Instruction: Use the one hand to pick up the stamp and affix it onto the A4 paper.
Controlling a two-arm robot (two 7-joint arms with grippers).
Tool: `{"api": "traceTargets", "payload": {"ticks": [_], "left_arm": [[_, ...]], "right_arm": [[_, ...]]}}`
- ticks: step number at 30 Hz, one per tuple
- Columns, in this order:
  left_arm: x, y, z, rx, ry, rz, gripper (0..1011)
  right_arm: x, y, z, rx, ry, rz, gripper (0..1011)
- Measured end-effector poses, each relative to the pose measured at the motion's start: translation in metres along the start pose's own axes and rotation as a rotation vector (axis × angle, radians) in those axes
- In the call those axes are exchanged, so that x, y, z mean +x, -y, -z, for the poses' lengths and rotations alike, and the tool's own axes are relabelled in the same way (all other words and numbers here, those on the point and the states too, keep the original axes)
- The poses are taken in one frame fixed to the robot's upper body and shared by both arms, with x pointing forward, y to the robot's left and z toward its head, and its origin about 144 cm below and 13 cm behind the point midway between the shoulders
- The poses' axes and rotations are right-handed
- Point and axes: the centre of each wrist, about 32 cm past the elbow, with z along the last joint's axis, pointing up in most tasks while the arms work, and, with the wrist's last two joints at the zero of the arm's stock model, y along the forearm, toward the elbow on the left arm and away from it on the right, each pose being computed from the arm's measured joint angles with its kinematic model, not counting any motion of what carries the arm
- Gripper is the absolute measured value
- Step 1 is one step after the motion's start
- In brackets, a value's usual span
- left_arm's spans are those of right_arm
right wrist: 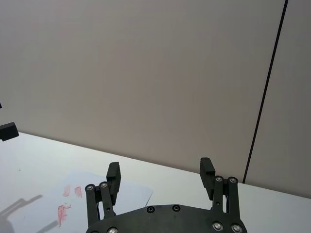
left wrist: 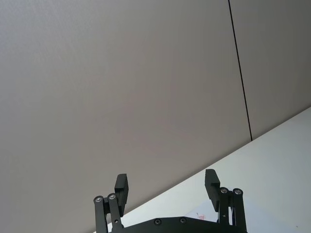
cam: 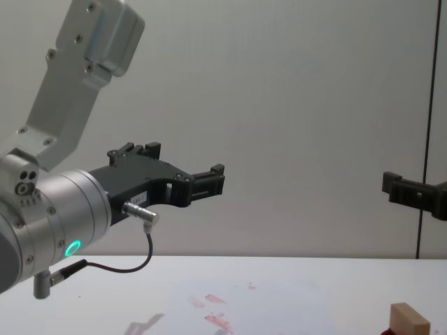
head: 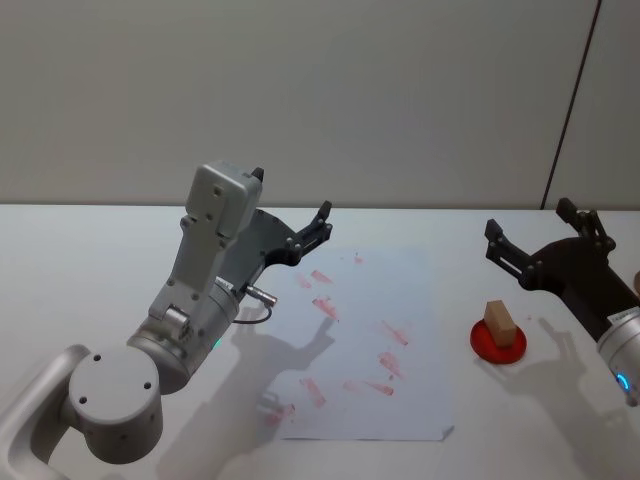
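a small rectangular pale tan wooden stamp (head: 498,320) is shown standing on a flat round red pad (head: 480,346), on the smooth white counter (head: 80,260), just beside the right edge of the white rectangular a4 paper (head: 370,330). the paper lies flat and is marked with smeared red-pink prints. the black two-finger right hand (head: 530,220) is held above and behind the stamp, fingers spread, nothing gripped. the black left hand (head: 290,195), on a silver wrist with a green glowing ring and cable, is raised near the paper's left edge, fingers likewise apart. a plain matt grey wall (head: 350,90) with a dark vertical seam stands behind.
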Motion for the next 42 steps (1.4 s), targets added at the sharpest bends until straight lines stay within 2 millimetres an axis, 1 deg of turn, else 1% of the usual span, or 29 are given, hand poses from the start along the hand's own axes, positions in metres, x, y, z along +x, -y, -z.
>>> {"api": "traceTargets", "payload": {"ticks": [23, 30, 38, 42], "left_arm": [[0.000, 0.000, 0.000, 0.000, 0.000, 0.000, 1003], [0.000, 0.000, 0.000, 0.000, 0.000, 0.000, 1003], [0.000, 0.000, 0.000, 0.000, 0.000, 0.000, 1003], [0.000, 0.000, 0.000, 0.000, 0.000, 0.000, 1003]], "right_arm": [[0.001, 0.002, 0.001, -0.005, 0.002, 0.001, 1001], [0.007, 0.016, 0.008, -0.040, 0.003, -0.001, 1001], [0.017, 0.043, 0.023, -0.122, 0.005, 0.004, 1001], [0.020, 0.050, 0.028, -0.159, 0.007, 0.005, 1001]]}}
